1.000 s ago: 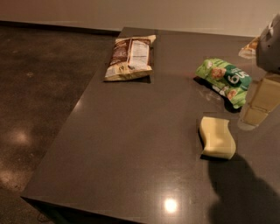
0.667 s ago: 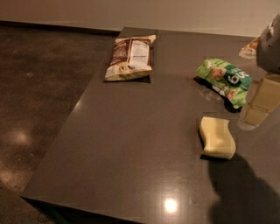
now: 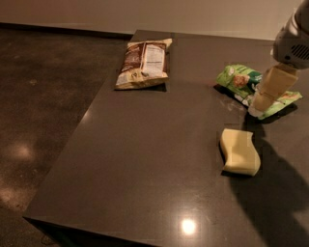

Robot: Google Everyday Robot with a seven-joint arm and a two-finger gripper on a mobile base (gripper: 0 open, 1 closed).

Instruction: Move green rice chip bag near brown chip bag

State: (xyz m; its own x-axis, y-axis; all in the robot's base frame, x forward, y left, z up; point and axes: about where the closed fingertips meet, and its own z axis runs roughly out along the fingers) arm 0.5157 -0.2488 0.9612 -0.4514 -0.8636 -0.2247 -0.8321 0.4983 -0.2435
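Observation:
The green rice chip bag [image 3: 237, 79] lies on the dark table [image 3: 145, 144] at the right, crinkled, with round chip pictures. The brown chip bag [image 3: 143, 62] lies flat at the table's far left, its white label panel facing up, well to the left of the green bag. My gripper [image 3: 264, 96] comes down from the upper right and sits over the right part of the green bag, hiding that part. The tip is well above the bag.
A pale yellow sponge [image 3: 240, 151] lies on the table in front of the green bag. The table's left edge drops to a dark polished floor [image 3: 43, 96]. A pale wall [image 3: 145, 12] runs along the back.
My gripper has moved left and a little farther back, from beside the green bag's right end to over its right part. The bags and sponge have not moved.

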